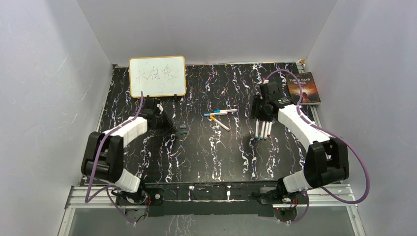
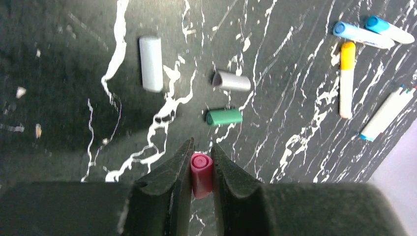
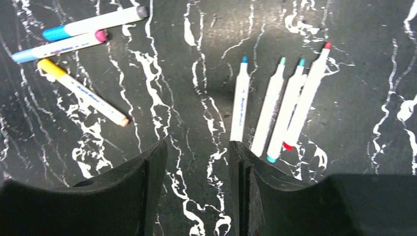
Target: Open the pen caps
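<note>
Left wrist view: a pink-red cap [image 2: 201,174] sits clamped between the fingers of the left gripper [image 2: 201,145], which are closed tight against both its sides, its open end pointing out past the fingertips. Just beyond the tips a green cap [image 2: 223,116] lies on the black marbled table [image 2: 59,108], with a grey cap [image 2: 231,81] a little farther out and a pale cap [image 2: 151,64] off to one side. In the right wrist view, the right gripper [image 3: 197,143] stands wide apart with nothing between its fingers. Four uncapped pens [image 3: 269,105] lie side by side just past one fingertip, and three capped pens [image 3: 81,93] lie well beyond the other.
</note>
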